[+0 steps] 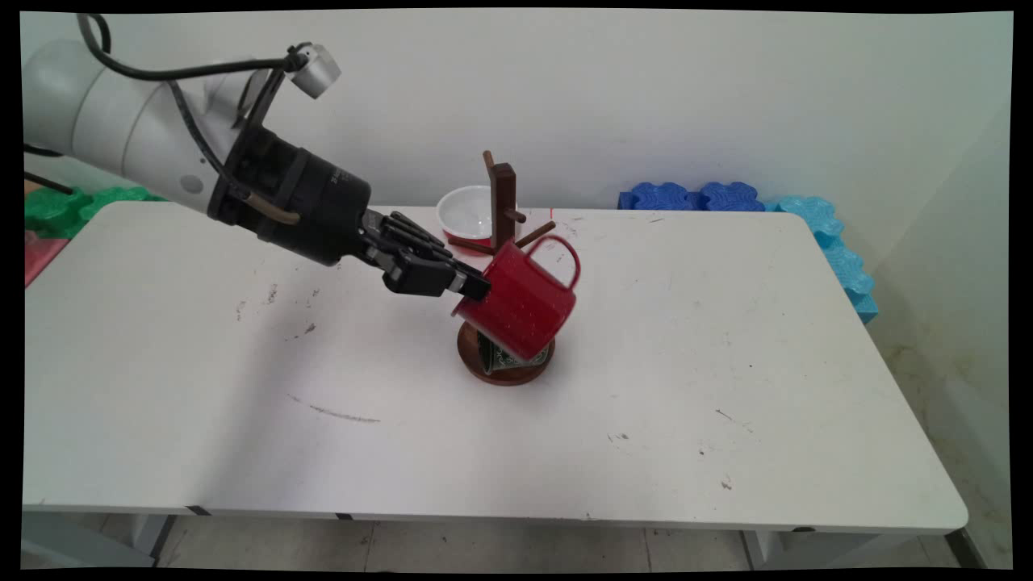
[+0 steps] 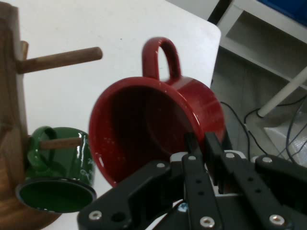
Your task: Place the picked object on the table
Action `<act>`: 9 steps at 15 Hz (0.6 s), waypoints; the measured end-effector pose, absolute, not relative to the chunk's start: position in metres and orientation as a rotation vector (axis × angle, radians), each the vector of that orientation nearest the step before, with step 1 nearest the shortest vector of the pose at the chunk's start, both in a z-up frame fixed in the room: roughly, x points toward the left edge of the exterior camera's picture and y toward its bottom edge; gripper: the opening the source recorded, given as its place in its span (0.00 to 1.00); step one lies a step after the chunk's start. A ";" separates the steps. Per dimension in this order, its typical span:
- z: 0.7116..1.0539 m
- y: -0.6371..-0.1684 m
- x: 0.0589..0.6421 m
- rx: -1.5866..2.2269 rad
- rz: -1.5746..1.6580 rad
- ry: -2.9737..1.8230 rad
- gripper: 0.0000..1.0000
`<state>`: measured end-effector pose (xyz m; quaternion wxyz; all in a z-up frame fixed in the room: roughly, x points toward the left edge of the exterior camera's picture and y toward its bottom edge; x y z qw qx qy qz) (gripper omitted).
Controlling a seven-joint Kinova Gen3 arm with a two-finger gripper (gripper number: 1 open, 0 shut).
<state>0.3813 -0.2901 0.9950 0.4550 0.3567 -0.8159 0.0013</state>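
My gripper (image 1: 476, 288) (image 2: 200, 143) is shut on the rim of a red enamel mug (image 1: 523, 303) (image 2: 153, 124), one finger inside and one outside. The mug hangs tilted in the air, its handle (image 1: 565, 257) (image 2: 161, 56) up and close to a peg (image 1: 534, 235) (image 2: 60, 59) of the dark wooden mug tree (image 1: 502, 202) (image 2: 8, 96). A green mug (image 1: 496, 359) (image 2: 57, 175) hangs on a lower peg, just above the tree's round base (image 1: 504, 373), partly hidden behind the red mug in the main view.
A white bowl with a red outside (image 1: 466, 214) stands behind the tree. Blue foam mats (image 1: 726, 198) lie along the table's back right edge and green ones (image 1: 64, 206) at the back left. The table's right edge (image 1: 896, 379) drops to the floor.
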 end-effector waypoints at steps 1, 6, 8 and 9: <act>0.996 -0.288 0.381 0.876 -0.002 -2.014 0.00; 0.999 -0.268 0.387 0.883 0.000 -2.013 0.00; 0.999 -0.268 0.388 0.871 -0.002 -2.021 0.00; 1.000 -0.268 0.388 0.868 -0.003 -2.023 0.00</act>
